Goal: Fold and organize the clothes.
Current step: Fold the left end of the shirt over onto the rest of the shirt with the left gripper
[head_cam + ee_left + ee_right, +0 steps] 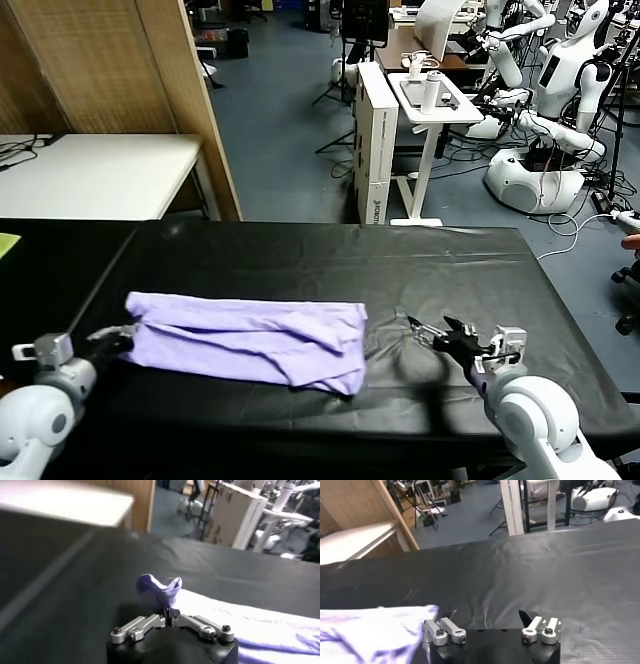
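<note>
The left gripper (170, 614) is pinched tight on one end of the T-shirt (250, 338), at the desk's left front. The left wrist view shows the grip closest: a small bunched tuft of soft lavender cloth stands up between the closed jaws, the rest trailing away flat. The head view shows the whole garment, folded into a long, rumpled band lying across the middle of the desk (330, 255), its far end thicker and creased. The right gripper (436, 332) hovers low just beside that far end, jaws spread wide and empty; its wrist view shows the cloth's edge near one finger. The desk wears a matte black, slightly wrinkled cover.
</note>
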{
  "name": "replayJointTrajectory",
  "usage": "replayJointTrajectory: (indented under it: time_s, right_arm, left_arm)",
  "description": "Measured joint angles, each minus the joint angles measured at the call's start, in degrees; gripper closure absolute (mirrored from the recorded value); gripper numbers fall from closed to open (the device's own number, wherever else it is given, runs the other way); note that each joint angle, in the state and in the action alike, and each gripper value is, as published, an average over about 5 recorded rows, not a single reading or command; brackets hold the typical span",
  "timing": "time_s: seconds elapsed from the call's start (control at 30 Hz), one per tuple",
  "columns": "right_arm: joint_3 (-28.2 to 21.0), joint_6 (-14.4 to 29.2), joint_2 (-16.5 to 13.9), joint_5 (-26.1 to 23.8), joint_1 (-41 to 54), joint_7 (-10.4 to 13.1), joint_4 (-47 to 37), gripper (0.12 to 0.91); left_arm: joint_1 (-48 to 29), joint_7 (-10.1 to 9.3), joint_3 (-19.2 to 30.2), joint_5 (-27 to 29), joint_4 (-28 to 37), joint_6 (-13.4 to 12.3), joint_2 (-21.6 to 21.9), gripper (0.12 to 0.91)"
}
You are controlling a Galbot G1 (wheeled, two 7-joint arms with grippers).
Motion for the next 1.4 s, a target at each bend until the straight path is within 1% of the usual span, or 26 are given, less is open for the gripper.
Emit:
replayJointTrajectory:
  time_s: [0.1, 0.2, 0.3, 0.47, 0.73, 1.07, 1.2, 1.4]
  right_arm:
    - [0.2, 0.0, 0.07, -0.15, -0.3, -0.01, 0.15, 0.118]
    - [0.78, 0.06, 0.1, -0.33, -0.77, -0.12, 0.21, 0.118]
    - [1.39, 0.19, 0.35, -0.8, -1.34, -0.32, 0.21, 0.118]
    - [2.04, 0.32, 0.97, -1.78, -2.28, -0.53, 0.21, 0.118]
    - [2.6, 0.37, 1.43, -2.51, -2.75, -0.55, 0.18, 0.118]
    - [2.53, 0.39, 2.27, -3.11, -2.7, -0.55, -0.26, 0.118]
    - [2.55, 0.41, 2.33, -3.18, -2.75, -0.56, -0.38, 0.118]
    - [2.37, 0.42, 2.49, -3.31, -2.69, -0.57, -0.52, 0.118]
  left_arm:
    - [0.55, -0.49, 0.4, -0.22, -1.59, 1.01, -1.01, 0.858]
    - [0.33, -1.59, 1.7, -2.08, -3.86, 2.97, -2.84, 0.858]
    - [-0.47, -2.69, 3.73, -4.6, -6.53, 4.59, -5.44, 0.858]
    - [-2.92, -4.02, 8.13, -7.76, -10.04, 5.99, -9.71, 0.858]
    - [-6.95, -5.41, 15.79, -7.98, -11.19, 6.7, -14.43, 0.858]
    - [-9.97, -7.28, 24.16, -7.47, -11.75, 7.2, -18.01, 0.858]
    - [-11.08, -7.87, 26.83, -7.05, -11.54, 7.35, -19.63, 0.858]
    - [-11.71, -7.93, 29.24, -6.13, -11.17, 7.37, -21.37, 0.858]
